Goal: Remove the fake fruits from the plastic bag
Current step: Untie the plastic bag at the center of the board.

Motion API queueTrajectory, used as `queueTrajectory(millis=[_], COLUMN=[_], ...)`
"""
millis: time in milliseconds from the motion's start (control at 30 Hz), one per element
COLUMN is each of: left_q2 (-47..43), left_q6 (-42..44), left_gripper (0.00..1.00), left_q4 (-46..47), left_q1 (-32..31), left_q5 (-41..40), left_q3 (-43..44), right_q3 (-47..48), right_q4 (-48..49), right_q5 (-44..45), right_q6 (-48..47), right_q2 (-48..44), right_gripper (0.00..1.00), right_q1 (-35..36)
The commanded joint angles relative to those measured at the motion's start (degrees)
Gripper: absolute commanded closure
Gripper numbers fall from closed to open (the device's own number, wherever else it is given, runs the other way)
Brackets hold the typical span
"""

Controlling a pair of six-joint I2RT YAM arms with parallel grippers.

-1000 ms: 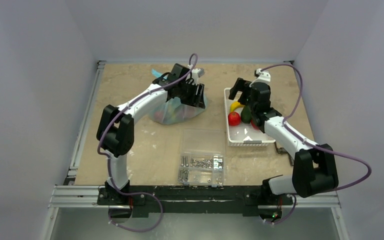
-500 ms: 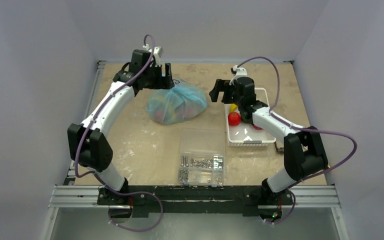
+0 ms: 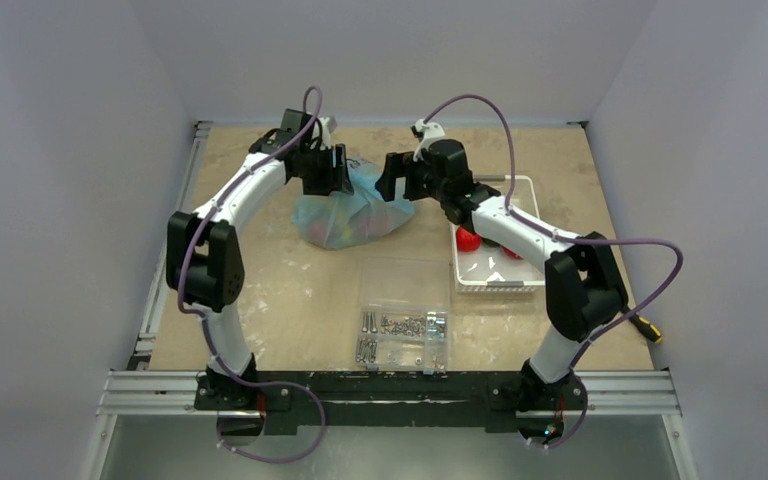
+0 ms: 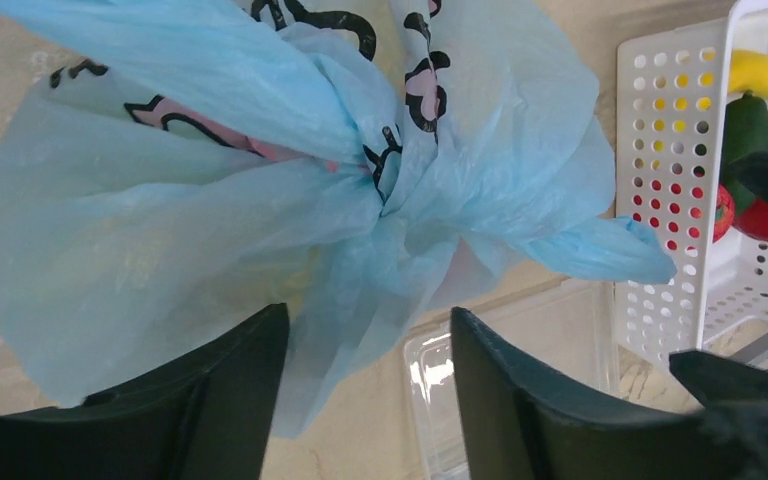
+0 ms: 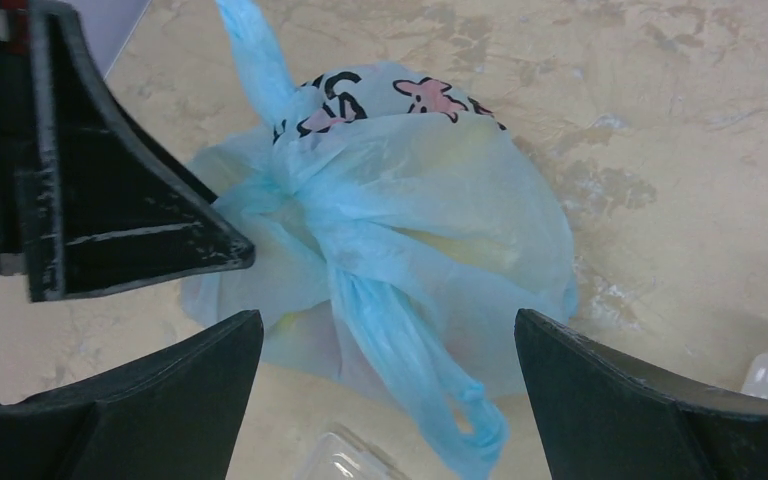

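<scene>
The light-blue plastic bag [image 3: 352, 208] lies knotted at the back middle of the table, and faint colours show through it. Its knot [image 4: 385, 190] and loop handle [image 5: 430, 370] show in the wrist views. My left gripper [image 3: 328, 172] hovers open over the bag's back left, its jaws empty on either side of the crumpled plastic [image 4: 370, 330]. My right gripper [image 3: 397, 178] hovers open at the bag's back right, above the handle [image 5: 390, 340]. A yellow fruit [image 4: 760, 72], a dark green fruit [image 4: 748, 130] and a red fruit [image 3: 468, 240] lie in the white basket [image 3: 520, 283].
A clear compartment box [image 3: 400, 318] with silver screws stands in front of the bag. The white slotted basket sits right of it. A yellow-handled tool [image 3: 650, 330] lies at the table's right edge. Grey walls enclose the table on three sides.
My right arm has swung left from the basket to the bag. My left arm drew back to the left, then came in again to the bag's back left.
</scene>
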Motion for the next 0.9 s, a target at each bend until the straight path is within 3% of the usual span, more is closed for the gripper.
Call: queueTrajectory(millis=[0,100,267,533,867], left_q2=[4.63,5.61,4.96,6.28,6.05], left_q6=[-0.06,-0.11,1.72,3.81,3.58], left_gripper=[0.50,0.75,0.98,1.00,1.00], left_q4=[2.05,3.87,10.10,10.78,9.47], left_q1=[0.39,0.34,-1.28,-6.51,-6.91], left_q5=[7.60,11.04,14.27,15.83,16.49], left_q3=[3.51,4.65,6.33,6.31,6.35], right_q3=[1.47,0.20,-1.90,-1.12,5.26], right_q4=[-0.47,-0.18,0.29,-1.73,-6.45], right_q5=[3.28,5.17,9.32,12.51,16.42], right_q6=[1.75,2.31,2.96,2.78,-1.06], right_q2=[-1.22,-1.78,-3.01,-3.81,-0.90], right_gripper=[0.01,0.01,0.01,0.07,0.17], right_q1=[0.25,0.34,0.24,0.30,0.64])
